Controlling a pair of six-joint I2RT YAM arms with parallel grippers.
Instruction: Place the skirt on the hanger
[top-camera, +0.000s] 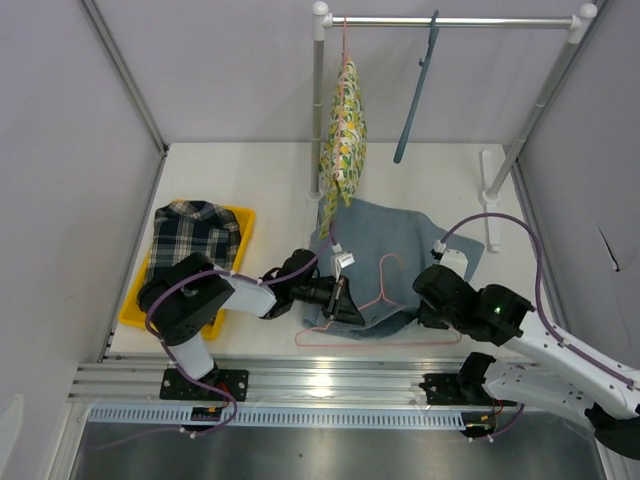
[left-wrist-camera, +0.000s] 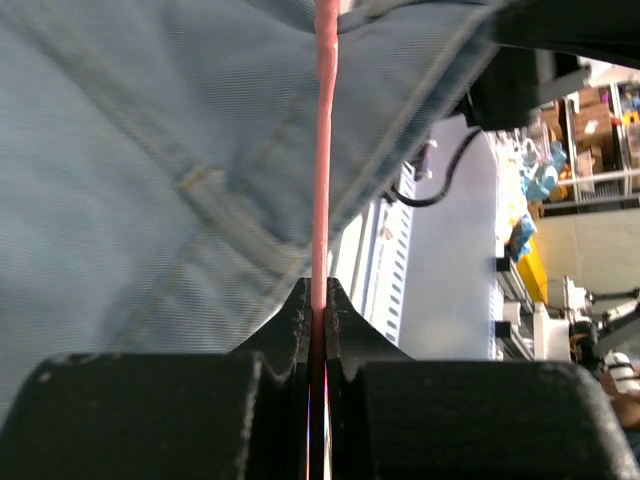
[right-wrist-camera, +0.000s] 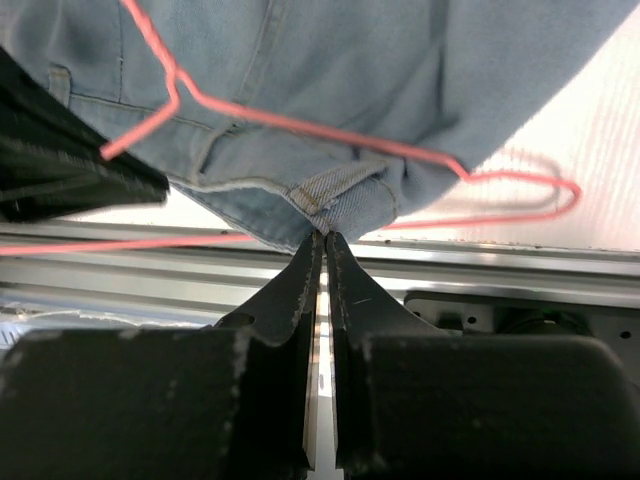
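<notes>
At left on the desk (top-camera: 262, 180), a plaid shirt (top-camera: 195, 235) in a yellow tray (top-camera: 244, 215). Nearer centre, clamped tight in the left tool (top-camera: 343, 298), a second pink hanger (left-wrist-camera: 325, 150) lying on a denim skirt (top-camera: 390, 235). Behind, up on the rail (top-camera: 450, 20), a patterned garment hanging from its hanger (top-camera: 344, 45), a blue-grey hanger (top-camera: 415, 95) further right. At right, denim hem pinched between closed tips of the right tool (right-wrist-camera: 323, 238).
</notes>
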